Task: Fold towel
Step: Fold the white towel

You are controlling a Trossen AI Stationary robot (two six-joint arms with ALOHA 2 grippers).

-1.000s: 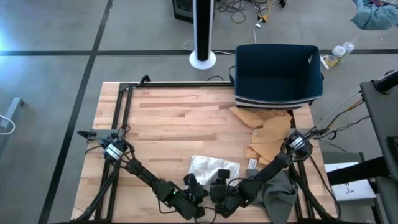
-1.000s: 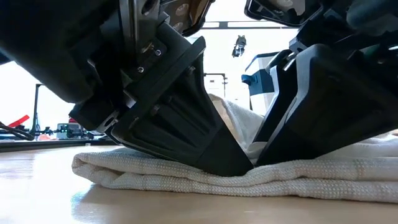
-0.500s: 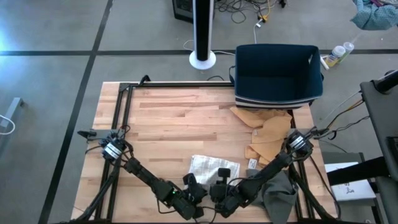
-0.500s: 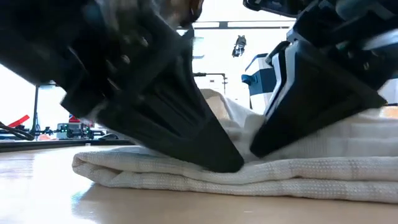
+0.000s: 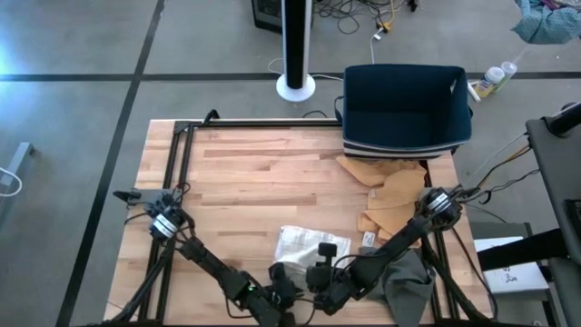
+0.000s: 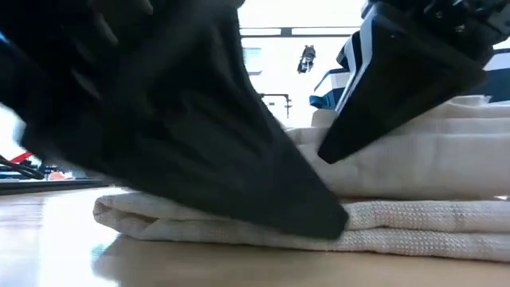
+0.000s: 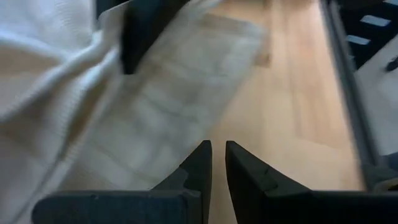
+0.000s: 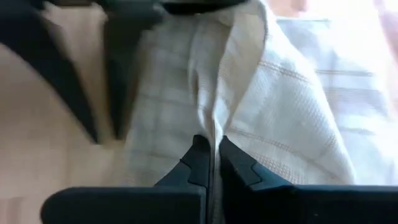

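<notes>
**White towel pinched by the right gripper at the near table edge**

White waffle-weave towel [image 5: 311,243] lies on the wooden table [image 5: 245,173], near the front edge and roughly midway between the two arm bases. In the low view the towel [image 6: 239,227] rests flat on the table surface in stacked layers, with a further section lifted above the lower layer on the right side.

Right gripper [image 5: 320,275] sits at the near edge of the towel. In the right wrist view its fingers [image 8: 200,163] are pressed almost together, and a raised ridge of towel fabric [image 8: 249,99] runs straight into the narrow gap between them. The gripper is clamped on this fold of cloth.

Left gripper [image 5: 280,283] sits just beside the right gripper, at the front edge of the table. In the left wrist view its fingers [image 7: 200,163] stand close together with only a thin slit between them. No fabric lies in that slit; the towel [image 7: 155,106] lies ahead of the fingertips on the table. The left wrist view is blurred.

Other items on the table: a dark blue bin [image 5: 406,107] at the far right corner, tan cloths [image 5: 386,191] in front of it, and a grey cloth [image 5: 408,282] at the near right edge.
</notes>
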